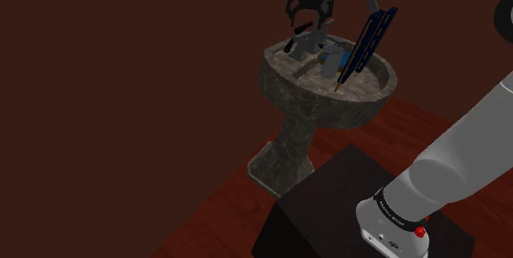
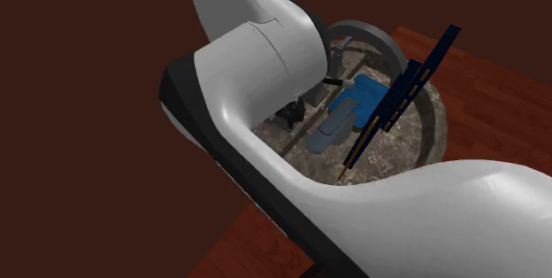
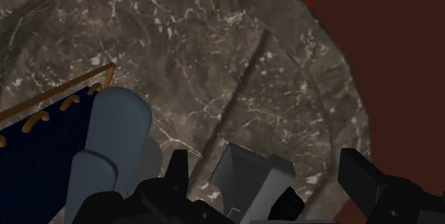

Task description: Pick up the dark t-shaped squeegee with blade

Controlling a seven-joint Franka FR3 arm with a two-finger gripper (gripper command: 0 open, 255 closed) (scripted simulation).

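1. The pick-up is not yet done. The all-black two-finger gripper (image 1: 310, 16) hangs low over the grey-veined, marble-look pedestal sink (image 1: 284, 71), and the task's dark T-shaped squeegee with its pale grey blade (image 1: 301, 43) lies in the bowl directly beneath it.
2. In the wrist view the jaws stand wide apart. The squeegee's grey, wedge-like part sits between them with basin showing on either side, so nothing is clasped.
3. By my reading the approach and alignment are largely finished. What is left is a short descent, closing on the squeegee, and lifting it out of the bowl.
4. The sink is rough and mottled, a round bowl with a thick rim on a flared stem.
5. The squeegee looks hard and smooth, with flat faces and sharp edges (its dark part is hard to separate from the fingers' own black).
6. A smooth, blue-grey rounded object (image 3: 118, 126) lies just beside the squeegee. Next to it a flat dark-blue frame with gold-coloured edging (image 1: 368, 39) leans steeply against the rim. Judging from this, the crowding leaves little room for the finger on that side.
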